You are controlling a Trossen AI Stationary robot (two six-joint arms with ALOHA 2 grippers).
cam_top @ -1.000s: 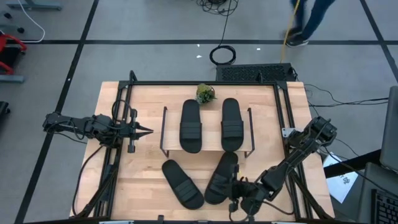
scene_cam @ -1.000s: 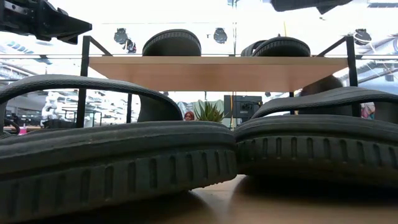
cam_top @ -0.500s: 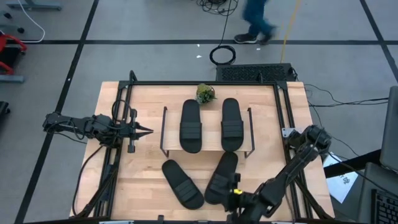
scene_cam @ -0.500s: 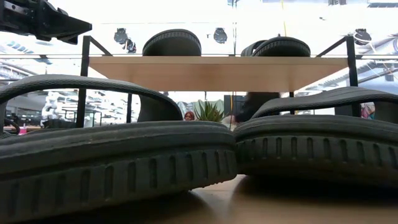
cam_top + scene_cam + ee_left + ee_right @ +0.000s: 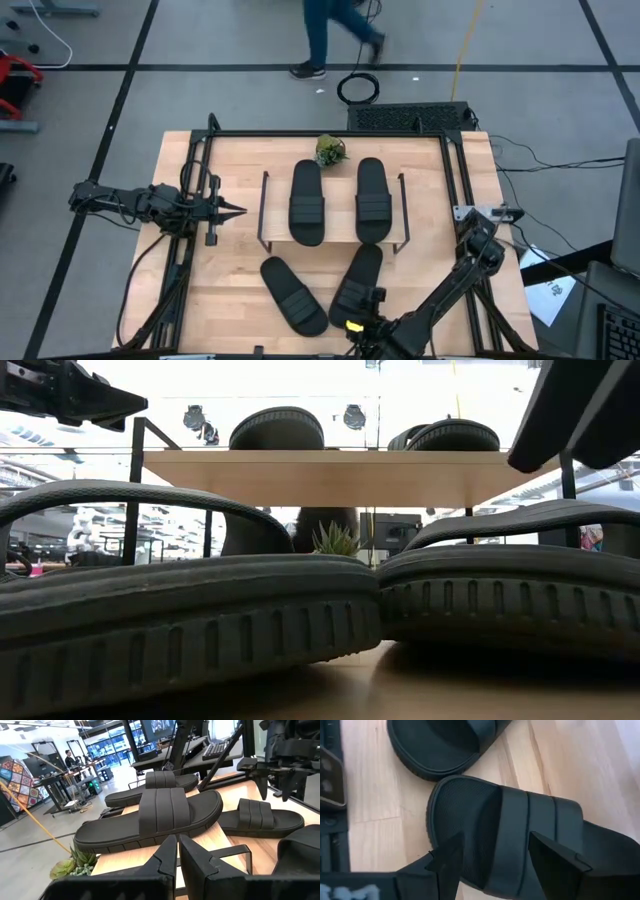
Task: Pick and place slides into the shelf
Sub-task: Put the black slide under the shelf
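Observation:
Two black slides (image 5: pixel 306 202) (image 5: pixel 372 200) lie on the top board of the low wooden shelf (image 5: pixel 340 205). Two more slides lie flat on the table in front of it, one to the left (image 5: pixel 293 295) and one to the right (image 5: pixel 357 283). My right gripper (image 5: pixel 358 328) is open over the near end of the right one. In the right wrist view (image 5: pixel 500 855) one of its fingers stands above that slide's ribbed strap (image 5: pixel 532 832), the other above the footbed beside it. My left gripper (image 5: pixel 240 211) is shut and empty, left of the shelf.
A small green plant (image 5: pixel 330 150) stands behind the shelf. Black frame rails run along the table's left and right edges (image 5: pixel 195 200). In the low view the two table slides (image 5: pixel 180 620) (image 5: pixel 510 600) fill the foreground. A person (image 5: pixel 330 35) walks on the floor beyond the table.
My right gripper has gone toward the table's near edge and a little to the left, coming over the near end of the right table slide and down into the low view. The slides have not moved. The person beyond the table has walked to the left.

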